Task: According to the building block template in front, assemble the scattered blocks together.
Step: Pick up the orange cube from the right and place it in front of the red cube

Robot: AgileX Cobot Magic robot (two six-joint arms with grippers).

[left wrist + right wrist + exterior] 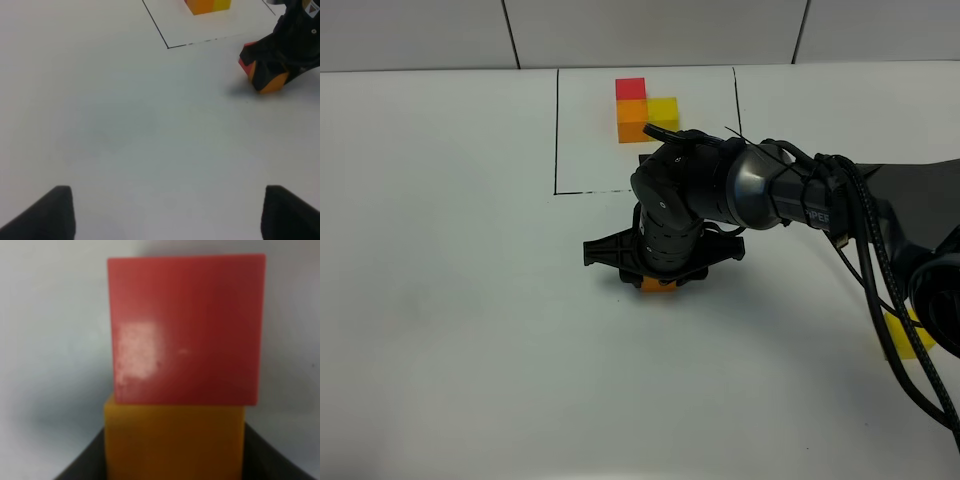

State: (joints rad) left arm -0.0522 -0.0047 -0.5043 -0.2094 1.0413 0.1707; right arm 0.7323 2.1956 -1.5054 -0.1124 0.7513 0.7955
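Overhead, the right arm (790,190) reaches in from the right with its wrist bent straight down at mid-table. The right gripper (660,276) is clamped on the orange block (654,287), just near of the outlined square that holds the building block template (645,108). The yellow block (903,338) lies at the far right, half behind cables.

From the left wrist, the left gripper (167,192) hovers high with its jaws wide apart and nothing between them. The red block (243,62) touches the orange one.

From the right wrist, red abuts orange, which sits between the dark fingers (90,460).

Lab setup — bare white table (450,330), drawn outline (557,130)
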